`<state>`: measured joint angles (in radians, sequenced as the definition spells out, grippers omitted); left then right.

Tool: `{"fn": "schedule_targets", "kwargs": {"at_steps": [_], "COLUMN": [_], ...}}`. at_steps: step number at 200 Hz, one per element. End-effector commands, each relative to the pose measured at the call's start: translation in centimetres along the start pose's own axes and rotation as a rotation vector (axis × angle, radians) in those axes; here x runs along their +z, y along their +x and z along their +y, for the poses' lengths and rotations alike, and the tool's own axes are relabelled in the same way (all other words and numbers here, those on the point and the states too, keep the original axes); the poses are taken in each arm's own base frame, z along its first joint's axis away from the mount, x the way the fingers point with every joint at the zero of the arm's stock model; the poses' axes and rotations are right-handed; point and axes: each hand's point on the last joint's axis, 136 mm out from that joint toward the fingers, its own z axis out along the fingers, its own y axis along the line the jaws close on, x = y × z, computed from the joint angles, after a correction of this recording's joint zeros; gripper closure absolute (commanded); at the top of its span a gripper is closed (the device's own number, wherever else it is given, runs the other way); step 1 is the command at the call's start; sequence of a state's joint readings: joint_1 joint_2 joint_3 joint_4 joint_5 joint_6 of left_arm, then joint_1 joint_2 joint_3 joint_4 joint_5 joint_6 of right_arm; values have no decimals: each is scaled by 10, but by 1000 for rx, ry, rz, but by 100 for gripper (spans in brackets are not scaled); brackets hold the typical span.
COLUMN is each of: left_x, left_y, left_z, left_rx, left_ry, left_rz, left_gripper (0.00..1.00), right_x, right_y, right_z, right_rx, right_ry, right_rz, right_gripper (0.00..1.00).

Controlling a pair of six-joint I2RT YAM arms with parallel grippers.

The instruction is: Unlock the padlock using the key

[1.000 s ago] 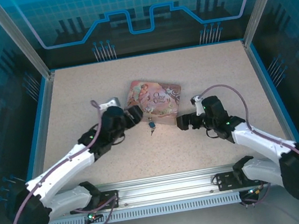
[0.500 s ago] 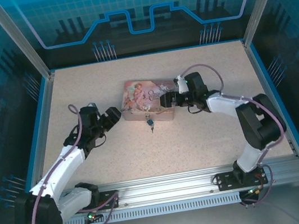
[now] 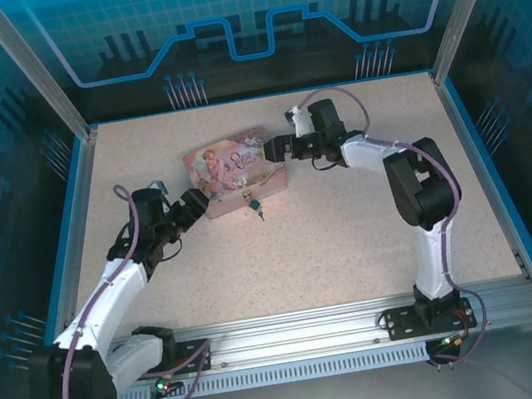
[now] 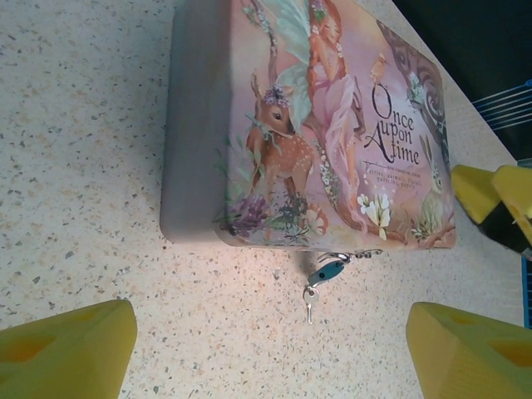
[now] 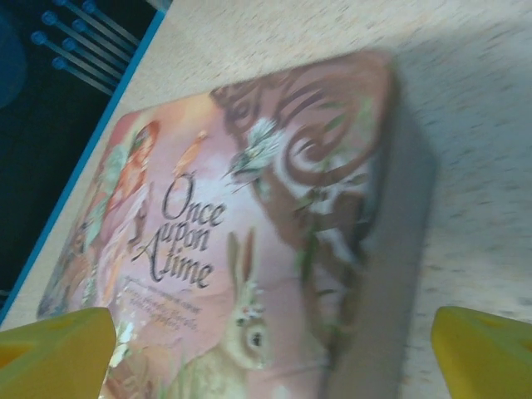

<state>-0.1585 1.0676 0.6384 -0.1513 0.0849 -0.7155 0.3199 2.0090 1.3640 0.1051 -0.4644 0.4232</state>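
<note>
Apparently little was done: the padlock point(image 4: 326, 270) hung at the front clasp of the tin point(image 4: 332, 125), seemingly locked, with the key point(image 4: 308, 306) on the worktop point(image 4: 83, 125) just below it, ungripped. The left gripper point(image 4: 270, 349) and right gripper point(image 5: 270, 353) stood spread and empty. Count: one padlock, one key, one tin, two grippers.

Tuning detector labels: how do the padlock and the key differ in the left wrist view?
Colour: the padlock has a blue body; the key is pale grey metal.
Size: the padlock is bulkier; the key is thinner and smaller.
Place: the padlock sits at the front edge of the tin, by its clasp; the key lies further out on the table.
Shared: both are tiny beside the tin and appear joined end to end.
</note>
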Motion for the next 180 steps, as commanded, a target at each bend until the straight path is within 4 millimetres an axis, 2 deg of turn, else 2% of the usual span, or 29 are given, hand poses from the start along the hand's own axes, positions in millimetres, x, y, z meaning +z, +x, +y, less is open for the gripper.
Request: {"fn": "schedule_targets", "kwargs": {"at_steps": [1,14,35,60,72,76,84,133,159,180], "left_x": [-8,-7,-1,11,18,21,26,59,72,82], "left_y": [-20,-27,-38,-52,-57,-59,-62,-73,-78,-80], "left_z": [-24,-29,-38,-48,-55,-58,-62,-87,-91,-91], "left_rx": [61,65,65,61,63,67,72,103,98,92], "left_ry": [55,67,98,130,146,155,166,222,232,231], "left_rz": [-28,-33,-33,-14,8,17,36,135,153,164], "left_gripper": [16,17,19,20,21,21,23,29,30,30], "right_x": [-55,-76,-90,-82,-76,-73,-67,-7,12,21], "right_y": [-37,-29,13,78,98,111,122,163,170,172], "right_z": [-7,3,29,62,74,72,77,103,103,93], "right_rx": [-90,-127,-152,-215,-249,-254,-278,-649,-752,-790], "right_ry": [123,147,129,150,190,210,238,350,376,416], "right_rz": [-106,-101,-61,17,18,31,21,-6,-22,-17], "right_gripper": [1,1,3,7,10,11,13,20,21,23]}}
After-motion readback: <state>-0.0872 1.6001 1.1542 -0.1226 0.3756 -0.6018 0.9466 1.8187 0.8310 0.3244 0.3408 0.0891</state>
